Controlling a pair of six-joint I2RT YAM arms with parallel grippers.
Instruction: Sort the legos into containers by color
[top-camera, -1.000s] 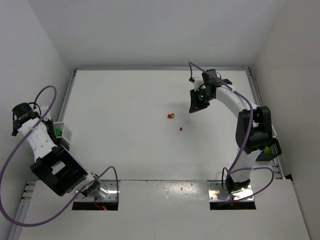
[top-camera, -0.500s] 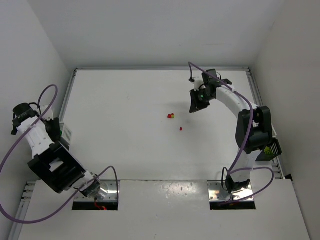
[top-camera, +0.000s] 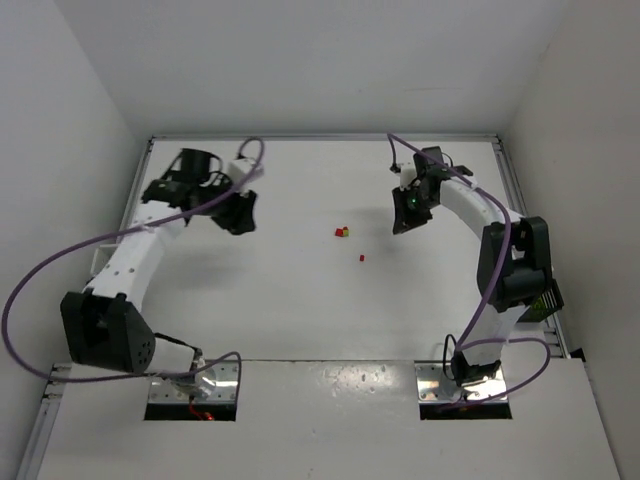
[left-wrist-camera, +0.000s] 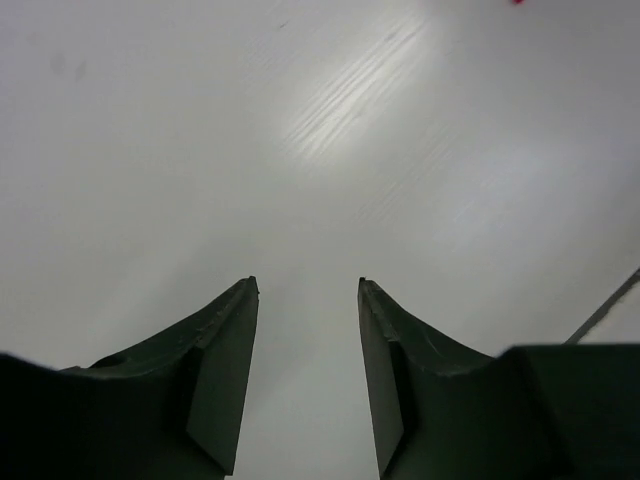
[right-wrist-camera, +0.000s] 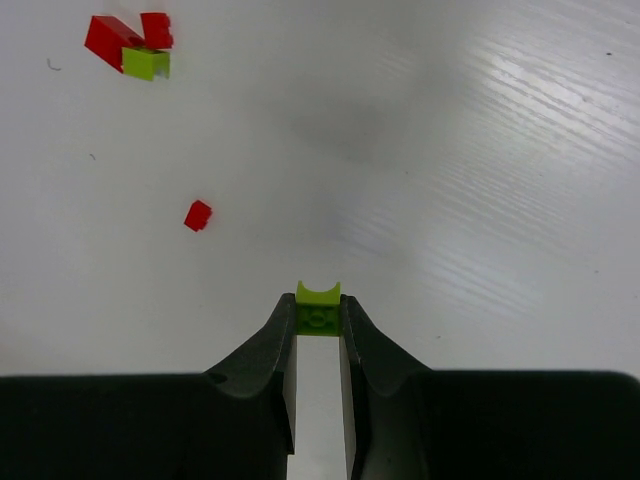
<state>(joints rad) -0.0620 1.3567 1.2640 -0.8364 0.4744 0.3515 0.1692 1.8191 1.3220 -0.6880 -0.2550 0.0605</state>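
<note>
My right gripper (top-camera: 407, 215) is shut on a lime yellow-green lego (right-wrist-camera: 318, 305), pinched between its fingertips above the table at the right. A small cluster of red and lime legos (top-camera: 342, 232) lies mid-table and shows in the right wrist view (right-wrist-camera: 135, 48) at top left. One loose red lego (top-camera: 361, 258) lies nearer, also in the right wrist view (right-wrist-camera: 198, 215). My left gripper (top-camera: 238, 212) is open and empty over bare table at the upper left (left-wrist-camera: 308, 290). No white container shows clearly; my left arm lies over the table's left edge.
The white table top (top-camera: 300, 300) is walled in by white panels on the left, back and right. Two grey mounting plates (top-camera: 190, 385) with wiring sit at the near edge. Purple cables loop off both arms.
My left arm has swung from the left edge, beside a white container, up and right to the upper-left table. My right gripper has shifted slightly right, still holding the lime lego.
</note>
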